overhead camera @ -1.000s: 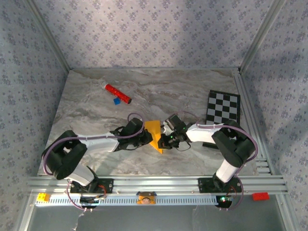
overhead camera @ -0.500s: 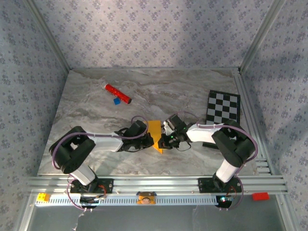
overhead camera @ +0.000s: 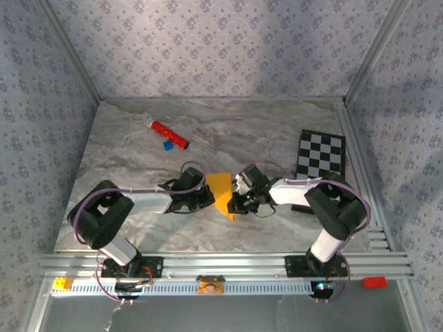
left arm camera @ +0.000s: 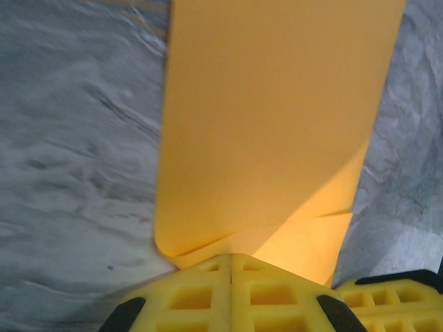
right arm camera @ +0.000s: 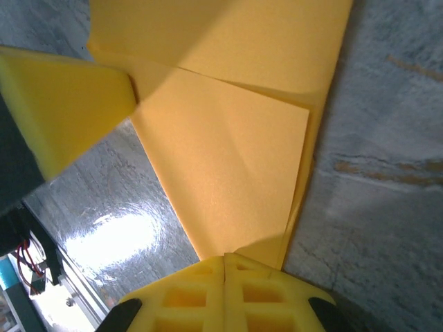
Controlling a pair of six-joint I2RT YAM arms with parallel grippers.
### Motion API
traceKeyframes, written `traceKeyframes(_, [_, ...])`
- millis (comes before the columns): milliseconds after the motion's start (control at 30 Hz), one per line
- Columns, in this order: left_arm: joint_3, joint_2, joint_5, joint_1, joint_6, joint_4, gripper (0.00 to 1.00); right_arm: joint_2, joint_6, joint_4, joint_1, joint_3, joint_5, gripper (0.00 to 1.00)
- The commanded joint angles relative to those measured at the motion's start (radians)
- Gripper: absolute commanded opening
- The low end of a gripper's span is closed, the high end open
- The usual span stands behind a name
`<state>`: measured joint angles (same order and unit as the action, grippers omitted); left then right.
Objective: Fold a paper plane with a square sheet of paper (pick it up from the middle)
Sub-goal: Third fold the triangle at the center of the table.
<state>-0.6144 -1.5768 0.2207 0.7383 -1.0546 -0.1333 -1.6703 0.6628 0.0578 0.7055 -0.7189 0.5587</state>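
Note:
The square sheet of paper [overhead camera: 221, 190] is orange-yellow and folded into a shape with a point toward the near edge. It lies at the table's middle between both grippers. My left gripper [overhead camera: 207, 197] is shut on its left edge; in the left wrist view the paper [left arm camera: 277, 124] rises from the closed yellow fingertips of this gripper [left arm camera: 232, 257]. My right gripper [overhead camera: 237, 198] is shut on the right edge; in the right wrist view the creased paper [right arm camera: 228, 166] runs out from the closed tips of that gripper [right arm camera: 225, 259]. The left gripper's finger [right arm camera: 69, 104] shows across the paper.
A red cylinder [overhead camera: 169, 135] and a small blue block [overhead camera: 167, 146] lie at the far left. A checkered board [overhead camera: 321, 155] lies at the right. Aluminium rails [overhead camera: 221, 263] run along the near edge, with a yellow block [overhead camera: 61, 283] and a red block [overhead camera: 374, 281].
My left gripper closed on the paper's left edge and drew slightly left and away, and the paper's left flap now spreads wider. The right arm held still.

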Motion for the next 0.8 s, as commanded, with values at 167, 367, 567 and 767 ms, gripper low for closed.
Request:
traceKeyframes(167, [0.016, 0.022, -0.044, -0.077, 0.033, 0.083, 0.06, -0.049, -0.025, 0.109, -0.006, 0.055, -0.060, 0.00])
traceKeyframes(367, [0.005, 0.044, -0.036, -0.138, 0.064, 0.138, 0.06, -0.040, -0.026, 0.109, -0.009, 0.058, -0.059, 0.00])
traceKeyframes(567, [-0.038, 0.113, 0.009, -0.144, 0.086, 0.207, 0.06, -0.023, -0.013, 0.098, -0.009, 0.058, -0.060, 0.00])
traceKeyframes(767, [-0.065, 0.225, 0.007, -0.105, 0.111, 0.212, 0.08, -0.010, -0.010, 0.095, -0.012, 0.054, -0.068, 0.00])
